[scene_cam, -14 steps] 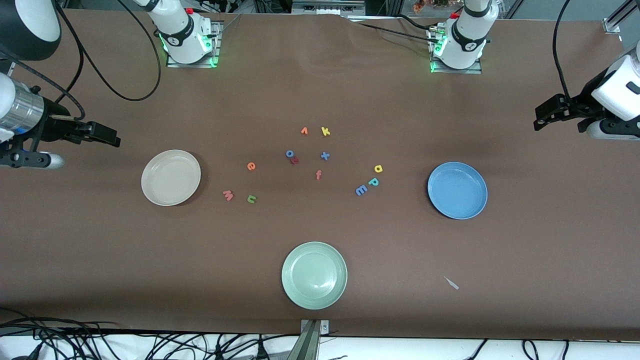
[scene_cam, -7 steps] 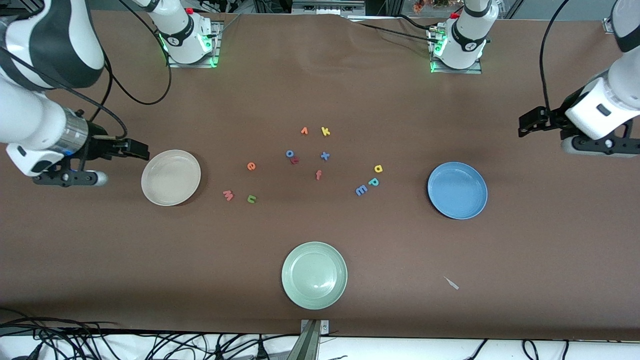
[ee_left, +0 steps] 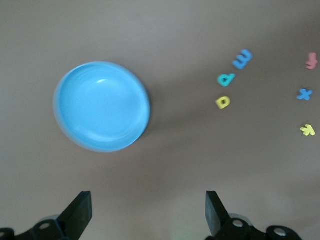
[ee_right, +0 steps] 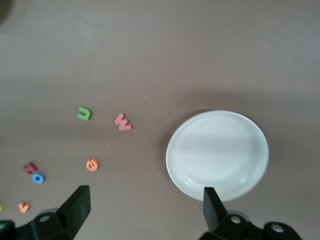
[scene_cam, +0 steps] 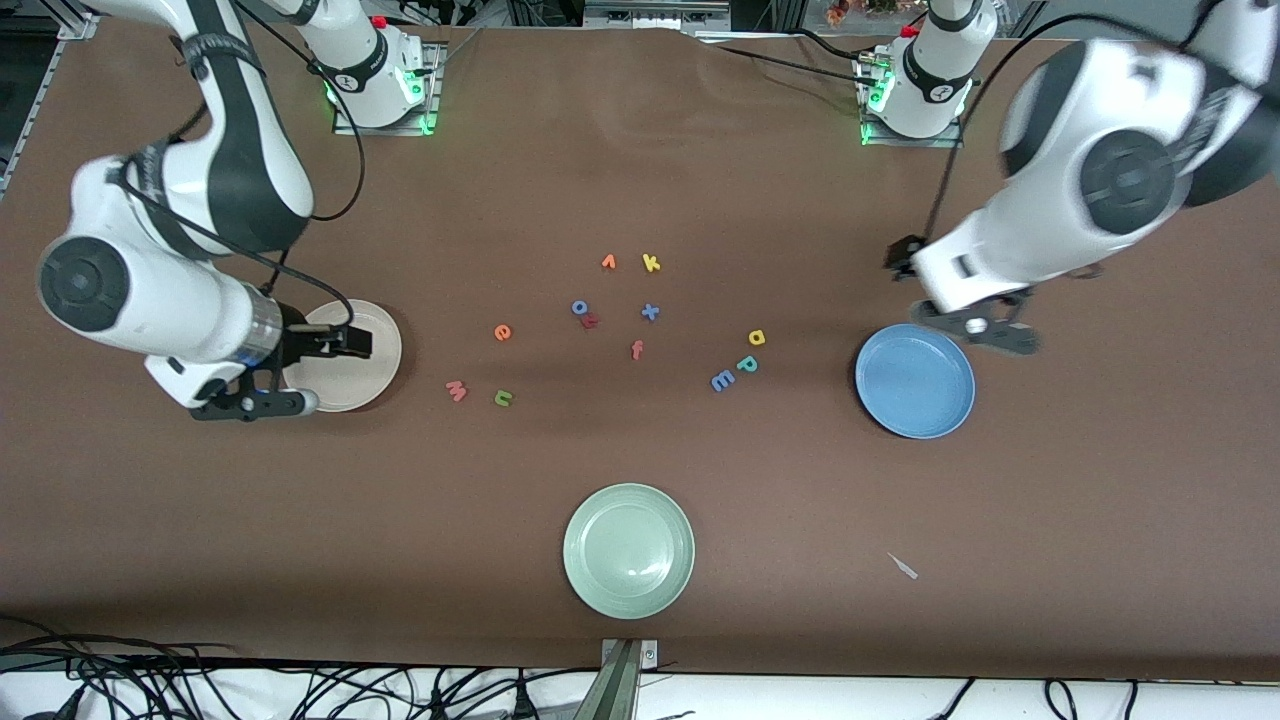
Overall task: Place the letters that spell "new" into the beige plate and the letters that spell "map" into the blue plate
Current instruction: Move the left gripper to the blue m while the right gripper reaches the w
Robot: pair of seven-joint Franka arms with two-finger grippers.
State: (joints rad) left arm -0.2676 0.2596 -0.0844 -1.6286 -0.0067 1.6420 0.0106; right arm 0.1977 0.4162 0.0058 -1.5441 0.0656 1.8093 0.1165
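Observation:
The beige plate lies toward the right arm's end of the table. My right gripper hangs over it, open and empty. Beside the plate lie the orange e, pinkish w and green n. The blue plate lies toward the left arm's end. My left gripper hovers by its farther rim, open and empty. The blue m, teal p and yellow a lie together on the table.
Mid-table lie a yellow k, orange v, blue x, pinkish-red f, and a blue o touching a small red letter. A pale green plate sits nearest the front camera, with a white scrap nearby.
Both arms have swung in from the table's ends: the right gripper now hangs over the beige plate, the left gripper by the blue plate. No letter or plate has moved.

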